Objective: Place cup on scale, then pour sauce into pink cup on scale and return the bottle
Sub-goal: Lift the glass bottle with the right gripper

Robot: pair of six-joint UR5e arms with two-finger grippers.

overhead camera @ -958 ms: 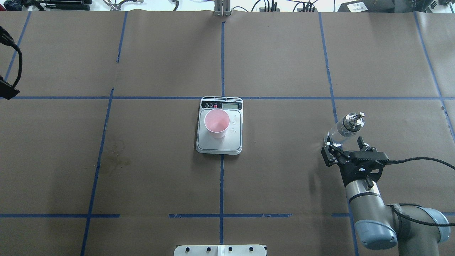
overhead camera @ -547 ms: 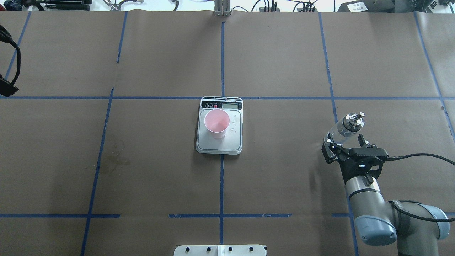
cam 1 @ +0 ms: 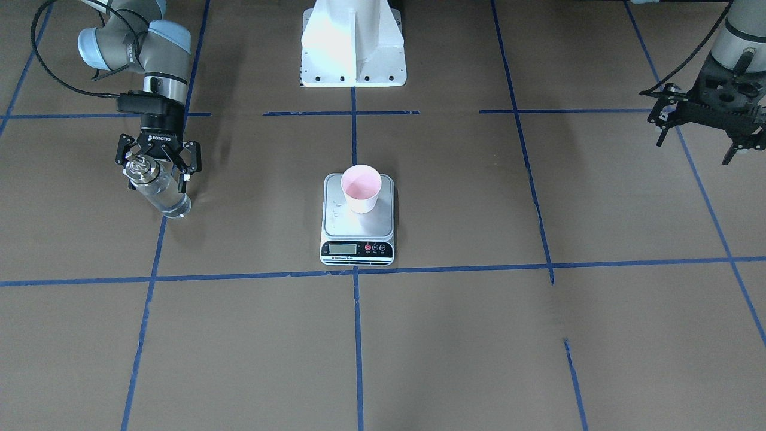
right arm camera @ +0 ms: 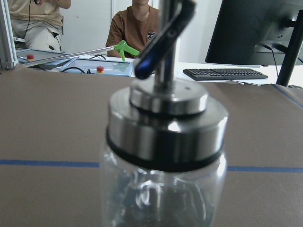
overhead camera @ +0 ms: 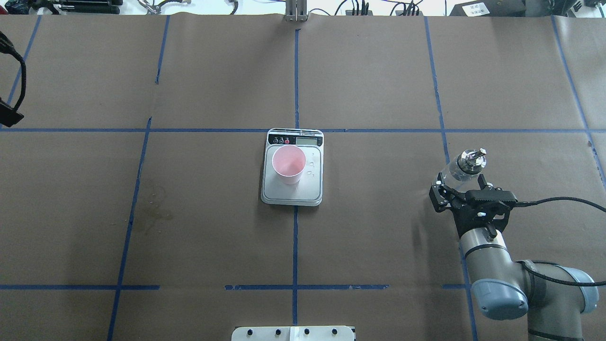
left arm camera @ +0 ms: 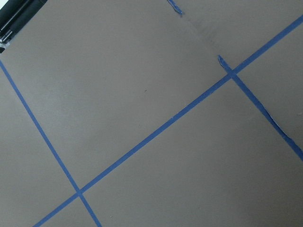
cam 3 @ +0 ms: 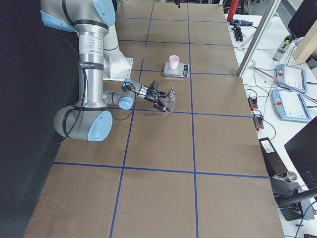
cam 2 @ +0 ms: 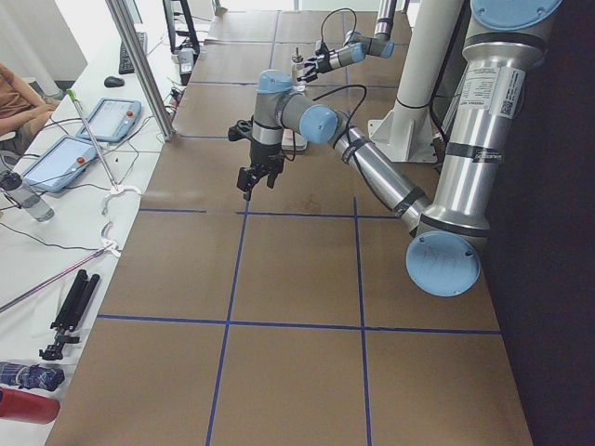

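Note:
The pink cup stands upright on the scale at the table's middle; both show in the front view too, the cup on the scale. The glass bottle with its metal cap stands on the table at the right, holding clear sauce. My right gripper is open, its fingers on either side of the bottle's body with gaps showing. The right wrist view shows the bottle very close. My left gripper is open and empty, far off at the table's left side.
A few water drops lie on the scale's platform beside the cup. A faint stain marks the brown paper at the left. The robot's white base stands at the near edge. Operators and tablets sit past the far edge.
The right wrist has shifted slightly at the bottle, fingers still apart. The bottle, cup and scale have not moved. The left arm edged a little further out.

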